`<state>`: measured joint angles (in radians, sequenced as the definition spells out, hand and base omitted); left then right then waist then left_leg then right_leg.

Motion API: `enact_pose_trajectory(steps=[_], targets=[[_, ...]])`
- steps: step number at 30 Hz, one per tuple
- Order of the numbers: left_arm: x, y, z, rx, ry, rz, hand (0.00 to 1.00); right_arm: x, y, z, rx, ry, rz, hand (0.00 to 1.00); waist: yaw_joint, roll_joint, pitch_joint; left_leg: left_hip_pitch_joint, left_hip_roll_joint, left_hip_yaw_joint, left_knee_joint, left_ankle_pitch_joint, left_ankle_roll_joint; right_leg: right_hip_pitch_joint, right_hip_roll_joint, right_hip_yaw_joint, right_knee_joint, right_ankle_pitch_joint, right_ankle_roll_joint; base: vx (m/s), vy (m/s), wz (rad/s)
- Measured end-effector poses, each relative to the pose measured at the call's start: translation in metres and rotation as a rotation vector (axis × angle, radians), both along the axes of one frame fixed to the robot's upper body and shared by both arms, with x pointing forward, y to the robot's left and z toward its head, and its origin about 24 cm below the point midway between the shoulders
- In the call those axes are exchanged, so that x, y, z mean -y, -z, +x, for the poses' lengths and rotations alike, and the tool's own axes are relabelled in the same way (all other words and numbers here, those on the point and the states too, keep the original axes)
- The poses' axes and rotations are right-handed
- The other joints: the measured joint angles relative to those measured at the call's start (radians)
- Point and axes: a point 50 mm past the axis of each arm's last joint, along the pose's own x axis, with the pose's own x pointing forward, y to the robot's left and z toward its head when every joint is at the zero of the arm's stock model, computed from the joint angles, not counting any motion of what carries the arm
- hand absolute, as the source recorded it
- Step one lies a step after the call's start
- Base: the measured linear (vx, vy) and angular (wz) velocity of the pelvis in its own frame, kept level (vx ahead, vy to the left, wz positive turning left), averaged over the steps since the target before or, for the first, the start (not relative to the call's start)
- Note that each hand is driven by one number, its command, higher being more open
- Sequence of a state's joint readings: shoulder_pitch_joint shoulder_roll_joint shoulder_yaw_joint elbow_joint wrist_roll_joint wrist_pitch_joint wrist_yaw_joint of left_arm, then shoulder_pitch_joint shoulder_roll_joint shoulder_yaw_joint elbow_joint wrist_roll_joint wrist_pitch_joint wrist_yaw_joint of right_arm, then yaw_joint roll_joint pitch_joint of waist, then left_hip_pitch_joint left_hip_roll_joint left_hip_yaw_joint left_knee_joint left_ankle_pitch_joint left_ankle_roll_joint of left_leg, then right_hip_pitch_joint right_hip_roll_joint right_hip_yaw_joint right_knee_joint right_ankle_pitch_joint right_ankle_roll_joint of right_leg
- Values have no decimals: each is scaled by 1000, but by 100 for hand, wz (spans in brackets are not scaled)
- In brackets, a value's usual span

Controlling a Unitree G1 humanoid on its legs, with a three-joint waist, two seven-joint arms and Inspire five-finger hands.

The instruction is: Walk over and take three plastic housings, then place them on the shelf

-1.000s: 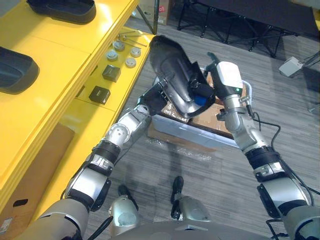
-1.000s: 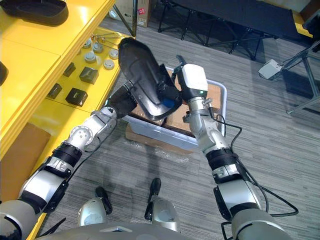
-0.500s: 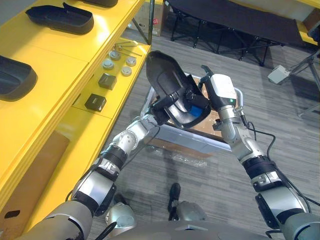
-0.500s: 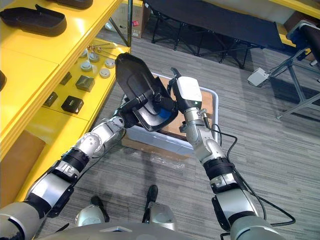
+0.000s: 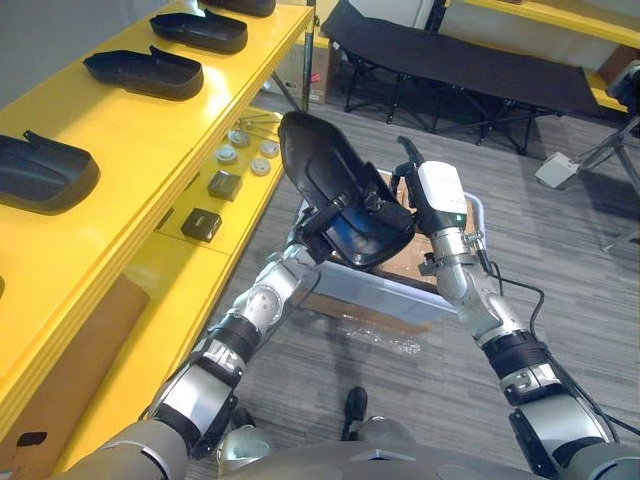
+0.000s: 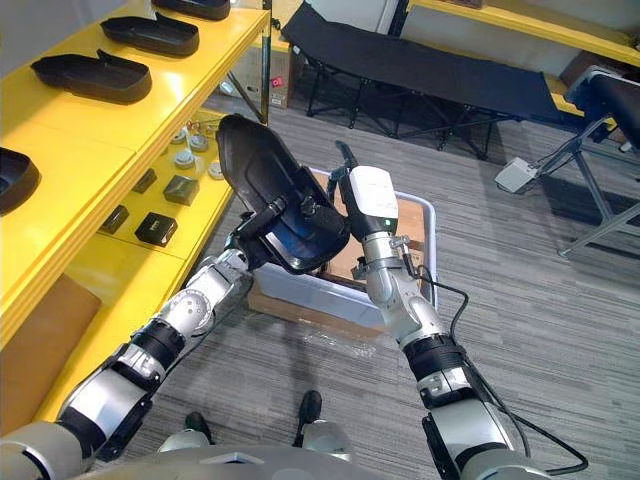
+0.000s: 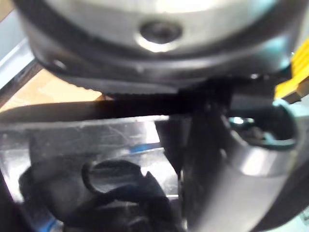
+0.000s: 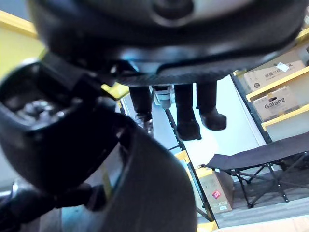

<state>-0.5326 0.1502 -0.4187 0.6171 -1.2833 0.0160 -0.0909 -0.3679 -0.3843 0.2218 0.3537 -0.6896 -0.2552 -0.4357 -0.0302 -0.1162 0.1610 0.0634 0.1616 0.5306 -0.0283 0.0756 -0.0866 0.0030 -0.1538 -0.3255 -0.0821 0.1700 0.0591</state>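
A large black plastic housing (image 5: 325, 165) is held up over a grey bin (image 5: 375, 292), tilted with its hollow side toward me. My left hand (image 5: 322, 222) comes up from below, its fingers curled over the housing's lower rim. My right hand (image 5: 400, 195) is shut on the housing's right side. In the left wrist view, the housing's glossy inside (image 7: 91, 145) is right against the hand. At least four more black housings (image 5: 40, 170) (image 5: 140, 72) (image 5: 200, 30) lie in a row on the yellow shelf (image 5: 120, 130) to the left.
The shelf's lower level holds small black boxes (image 5: 202, 222) and round parts (image 5: 245, 150). The bin has cardboard in it and stands on the grey floor. A black folding cot (image 5: 470, 70) stands behind, with a white box (image 5: 555, 170) on the floor to the right.
My left hand's fingers have curled from straight onto the housing's rim. The housing stays between both hands. The whole view has shifted, showing more of the shelf.
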Motion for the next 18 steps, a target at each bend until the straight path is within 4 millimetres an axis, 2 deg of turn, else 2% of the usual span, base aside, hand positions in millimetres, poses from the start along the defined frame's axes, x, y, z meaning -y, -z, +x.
enact_pose_trajectory(steps=[5,7,12,15,16,18], targets=[[-13,-19,-1,147,-101,-9,0,-5,-4,-22,62,-85,108,100,-4,1,-1,31,-10,7,-55,30,0,1,-1,0,-2,0,1,9,14,-7],[-20,-39,-1,261,-175,76,0,-8,-10,-28,77,-119,167,100,-3,7,-6,34,-15,8,-55,32,1,4,5,-3,3,1,1,37,-4,1],[-48,-60,-15,398,-401,314,0,-9,-27,-48,83,-202,372,100,-5,44,-50,47,-13,-4,-55,32,0,23,8,-19,3,1,4,54,4,6],[-75,-68,-36,473,-565,497,0,0,-32,-68,51,-260,611,100,-3,58,-62,52,-14,-12,-55,29,-2,35,7,-28,3,-10,13,5,5,8],[-88,-66,-46,476,-637,557,0,7,-29,-76,24,-276,738,100,-4,64,-67,52,-15,-13,-55,25,-1,36,6,-34,1,-16,14,-12,8,3],[-99,-63,-57,468,-695,615,0,15,-24,-82,2,-275,891,100,-4,69,-72,53,-15,-15,-56,18,-5,37,5,-39,-2,-24,13,-16,9,4]])
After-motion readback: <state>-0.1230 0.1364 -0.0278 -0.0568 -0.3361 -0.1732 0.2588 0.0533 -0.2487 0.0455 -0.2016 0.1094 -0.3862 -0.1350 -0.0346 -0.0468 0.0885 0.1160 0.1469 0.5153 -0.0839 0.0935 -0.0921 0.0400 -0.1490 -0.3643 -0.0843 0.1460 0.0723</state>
